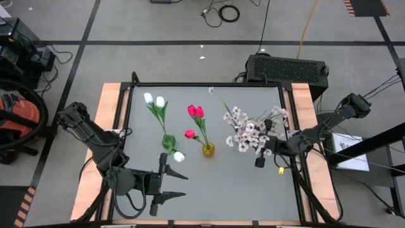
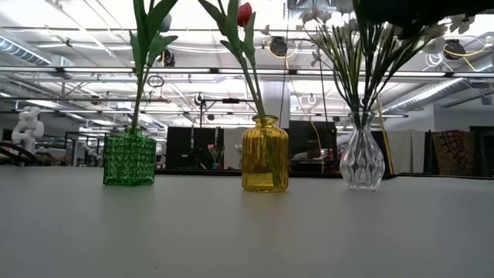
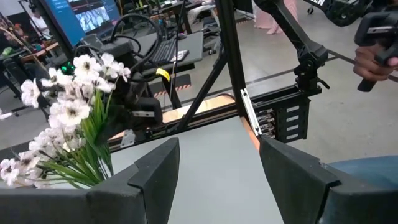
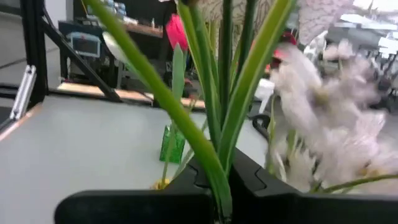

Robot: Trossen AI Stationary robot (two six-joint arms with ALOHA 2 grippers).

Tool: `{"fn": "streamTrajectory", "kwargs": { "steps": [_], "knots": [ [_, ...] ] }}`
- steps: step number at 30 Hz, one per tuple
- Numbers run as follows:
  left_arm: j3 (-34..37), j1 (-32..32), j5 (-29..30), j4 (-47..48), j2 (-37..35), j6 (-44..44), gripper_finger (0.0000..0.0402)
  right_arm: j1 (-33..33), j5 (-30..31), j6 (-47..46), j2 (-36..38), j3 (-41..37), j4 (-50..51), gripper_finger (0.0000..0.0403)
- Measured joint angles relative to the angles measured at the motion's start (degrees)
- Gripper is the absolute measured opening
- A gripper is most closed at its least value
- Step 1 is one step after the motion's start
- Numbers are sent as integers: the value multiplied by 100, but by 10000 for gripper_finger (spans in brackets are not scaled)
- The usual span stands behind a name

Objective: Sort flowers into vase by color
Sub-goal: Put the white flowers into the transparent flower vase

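Tulips, white (image 1: 155, 101), standing in green vase (image 1: 168, 142) at table's nine o'clock side in high view; pink-red tulips (image 1: 195, 112) in yellow vase (image 1: 208, 150) at centre; pale blossom sprays (image 1: 250, 130) toward three o'clock. Left gripper (image 1: 166, 182) parked near seven o'clock edge, fingers spread wide, holding nothing. Right gripper (image 1: 269, 151) at four o'clock of the sprays, pressed in among their stems.

Low view: green vase (image 2: 129, 158), yellow vase (image 2: 265, 154) and clear glass vase (image 2: 362, 159) in a row, well apart, each upright with stems rising out.

Left wrist view: both dark fingers (image 3: 152, 171) far apart over bare grey table (image 3: 211, 168), sprays (image 3: 68, 106) at ten o'clock, a person's hand (image 3: 373, 59) at two o'clock beyond. No legible writing anywhere.

Right wrist view: green stems (image 4: 217, 93) clamped between the dark fingers (image 4: 261, 180), blossoms blurred alongside.
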State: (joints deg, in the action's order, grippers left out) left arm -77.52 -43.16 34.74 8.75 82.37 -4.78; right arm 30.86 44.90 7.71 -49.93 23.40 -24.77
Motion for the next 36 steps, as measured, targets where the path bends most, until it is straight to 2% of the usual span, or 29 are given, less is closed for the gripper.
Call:
{"fn": "streamTrajectory", "kwargs": {
  "steps": [7,23,27,36],
  "knots": [
    [0,0,0,0,0,0,230,-116,-16,-657,-2,0,528,2],
    [0,0,0,0,0,2,230,-130,40,-1110,-2,0,842,5],
    [0,0,0,14,0,4,230,-128,154,-1257,-2,0,814,32],
    [0,-1,0,103,0,13,230,-124,149,-1153,-2,46,518,121]
  ]
}}
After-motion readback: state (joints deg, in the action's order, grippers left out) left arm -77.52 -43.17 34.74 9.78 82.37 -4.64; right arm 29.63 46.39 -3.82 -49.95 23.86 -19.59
